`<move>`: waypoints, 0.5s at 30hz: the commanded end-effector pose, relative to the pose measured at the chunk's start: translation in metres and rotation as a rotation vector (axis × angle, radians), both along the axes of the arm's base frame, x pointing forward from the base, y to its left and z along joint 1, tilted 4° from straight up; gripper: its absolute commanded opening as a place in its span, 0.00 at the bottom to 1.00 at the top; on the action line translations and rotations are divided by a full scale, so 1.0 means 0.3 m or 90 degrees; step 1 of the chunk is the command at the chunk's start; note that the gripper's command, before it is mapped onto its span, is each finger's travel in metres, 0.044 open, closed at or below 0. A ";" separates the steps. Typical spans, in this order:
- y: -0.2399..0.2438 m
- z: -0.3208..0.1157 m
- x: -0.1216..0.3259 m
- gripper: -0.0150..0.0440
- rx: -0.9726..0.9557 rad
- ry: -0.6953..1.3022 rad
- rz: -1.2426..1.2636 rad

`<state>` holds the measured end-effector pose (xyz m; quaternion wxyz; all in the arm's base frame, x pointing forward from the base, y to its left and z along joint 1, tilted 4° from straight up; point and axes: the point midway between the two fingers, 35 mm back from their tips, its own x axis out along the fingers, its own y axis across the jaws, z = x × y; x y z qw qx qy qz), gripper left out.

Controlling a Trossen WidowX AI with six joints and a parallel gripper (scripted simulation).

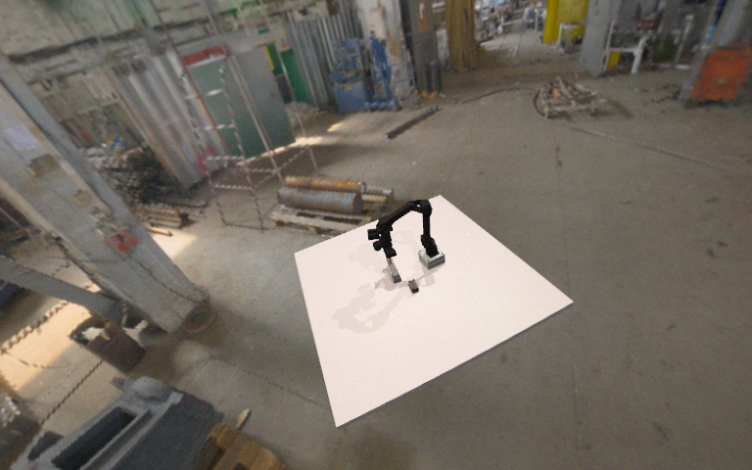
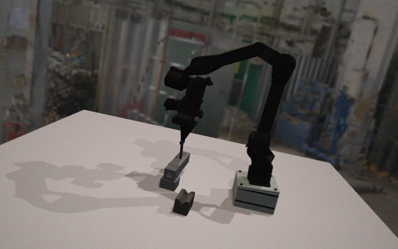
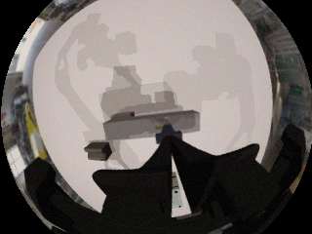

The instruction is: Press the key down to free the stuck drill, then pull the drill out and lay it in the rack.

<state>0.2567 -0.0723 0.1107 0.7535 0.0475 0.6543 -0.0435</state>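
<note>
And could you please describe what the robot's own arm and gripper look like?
The arm is matte black, with slim links and rounded joints. The gripper is black too, its fingers tapering to points. I see no markings or loose cables on either.

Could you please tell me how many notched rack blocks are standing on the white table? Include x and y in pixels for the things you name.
1: the dark V-notched block point(image 1: 413, 286) point(image 2: 183, 203) point(image 3: 98, 151), between the grey bar-shaped housing point(image 1: 394, 271) point(image 2: 176, 166) point(image 3: 151, 126) and the arm's base point(image 1: 432, 258) point(image 2: 254, 199).
</note>
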 end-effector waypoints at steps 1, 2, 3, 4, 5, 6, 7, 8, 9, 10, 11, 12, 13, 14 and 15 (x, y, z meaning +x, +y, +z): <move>0.001 -0.057 -0.017 0.25 0.007 0.029 -0.003; 0.001 -0.058 -0.017 0.25 0.007 0.029 -0.003; 0.001 -0.060 -0.017 0.25 0.007 0.029 -0.003; 0.001 -0.061 -0.018 0.25 0.007 0.029 -0.003; 0.001 -0.063 -0.018 0.25 0.007 0.029 -0.003; 0.001 -0.064 -0.018 0.25 0.007 0.029 -0.003; 0.000 -0.066 -0.018 0.25 0.007 0.029 -0.003; 0.000 -0.068 -0.018 0.25 0.007 0.029 -0.003; 0.000 -0.070 -0.018 0.25 0.007 0.029 -0.003; 0.000 -0.071 -0.018 0.25 0.007 0.029 -0.003; 0.000 -0.073 -0.018 0.25 0.007 0.029 -0.003; 0.000 -0.075 -0.018 0.25 0.007 0.029 -0.003; 0.000 -0.077 -0.017 0.25 0.007 0.029 -0.003; 0.000 -0.078 -0.017 0.25 0.007 0.029 -0.003; 0.000 -0.080 -0.017 0.25 0.007 0.029 -0.003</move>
